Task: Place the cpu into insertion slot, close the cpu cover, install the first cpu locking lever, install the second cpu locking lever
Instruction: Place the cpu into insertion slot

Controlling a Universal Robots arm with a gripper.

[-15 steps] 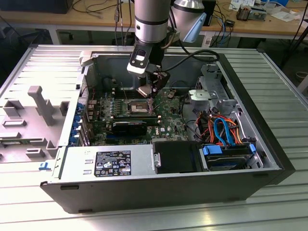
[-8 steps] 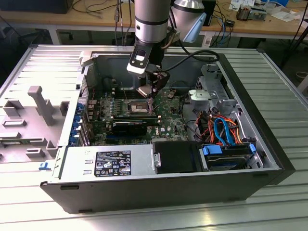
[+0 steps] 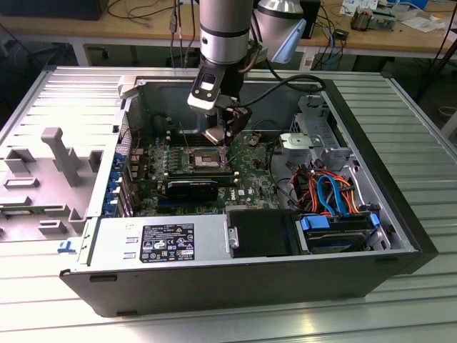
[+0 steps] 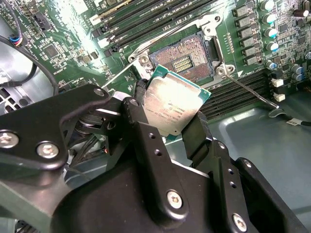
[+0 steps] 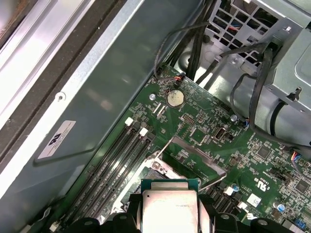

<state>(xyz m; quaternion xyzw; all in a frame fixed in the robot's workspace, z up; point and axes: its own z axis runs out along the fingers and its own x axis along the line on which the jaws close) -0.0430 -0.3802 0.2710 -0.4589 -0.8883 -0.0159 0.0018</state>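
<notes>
Silver-topped cpu (image 3: pixel 215 136) sits clamped in my gripper (image 3: pixel 218 133) in the exterior view, the arm reaching down into the open case (image 3: pixel 371 128). The chip hangs just above the slot (image 3: pixel 206 155) on the green board (image 3: pixel 253 171)

From the second wrist view I see black fingers (image 4: pixel 141 104) pressing on two opposite edges of the cpu (image 4: pixel 172 104). It is tilted, and its far corner overlaps the near rim of the slot (image 4: pixel 185 57); I cannot tell whether they touch. The slot lies bare, its tan contact field showing. Two thin levers (image 4: pixel 249 91) angle out from the socket's sides, unlatched

From the first wrist view I see the cpu (image 5: pixel 169 208) gripped between the fingers. Just beyond it the cover (image 5: pixel 197 156) stands raised off the slot (image 5: pixel 154 172), with its window open to the board behind
</notes>
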